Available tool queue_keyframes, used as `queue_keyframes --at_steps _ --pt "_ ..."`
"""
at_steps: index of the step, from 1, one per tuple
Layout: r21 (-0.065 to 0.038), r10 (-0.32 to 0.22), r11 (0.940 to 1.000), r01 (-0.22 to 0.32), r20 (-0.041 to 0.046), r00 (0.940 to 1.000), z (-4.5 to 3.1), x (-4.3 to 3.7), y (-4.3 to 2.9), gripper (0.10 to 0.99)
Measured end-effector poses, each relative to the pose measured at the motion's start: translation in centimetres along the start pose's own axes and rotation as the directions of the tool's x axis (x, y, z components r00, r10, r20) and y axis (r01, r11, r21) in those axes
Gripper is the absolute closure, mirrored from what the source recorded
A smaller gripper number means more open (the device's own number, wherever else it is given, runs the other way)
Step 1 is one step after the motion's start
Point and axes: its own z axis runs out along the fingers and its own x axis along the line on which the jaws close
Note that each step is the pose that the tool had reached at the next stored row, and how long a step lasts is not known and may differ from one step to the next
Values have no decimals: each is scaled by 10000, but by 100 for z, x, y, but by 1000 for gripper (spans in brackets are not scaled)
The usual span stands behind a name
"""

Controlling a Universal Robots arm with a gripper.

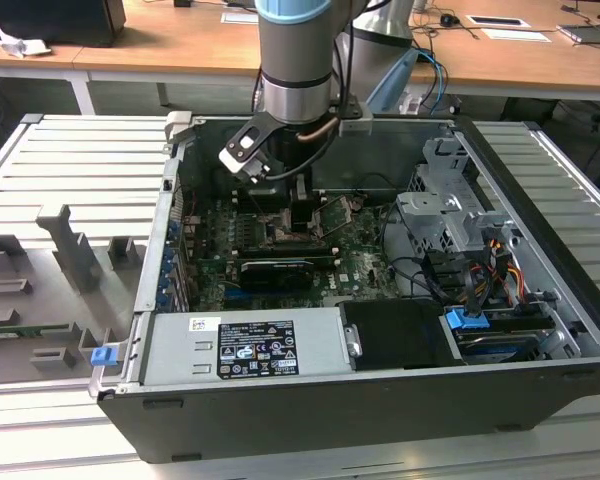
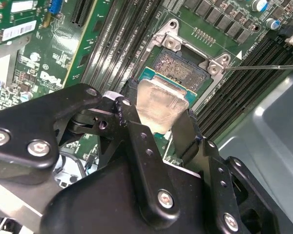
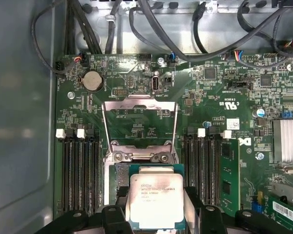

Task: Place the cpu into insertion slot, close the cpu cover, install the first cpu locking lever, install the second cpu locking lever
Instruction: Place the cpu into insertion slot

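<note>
Pale matt metal cpu — glossy black hand.

1. The cpu, a pale silver square face on a green edge, is gripped in my claw just over the slot, overlapping part of it.
2. The insertion slot, silver-rimmed, lies uncovered with its contacts showing.
3. The cpu cover, a windowed silver frame, is swung open from its hinge edge.

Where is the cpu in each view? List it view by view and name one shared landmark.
Exterior view: hidden under the end effector, which reaches down to the board's middle.
Second wrist view: the cpu sits between the end effector's fingers, over the insertion slot.
First wrist view: the cpu sits between the fingers, beside the opened cpu cover.
Shared landmark: the insertion slot.
</note>
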Motion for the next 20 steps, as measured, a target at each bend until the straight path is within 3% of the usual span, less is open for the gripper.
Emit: queue_keyframes --at_steps 3,13,20 --pt "1 0 10000 0 -10 10000 18 9 -39 561" --pt "1 2 10000 -2 -34 10000 64 38 -49 561" --pt "1 3 10000 -3 -34 10000 158 76 -56 561"
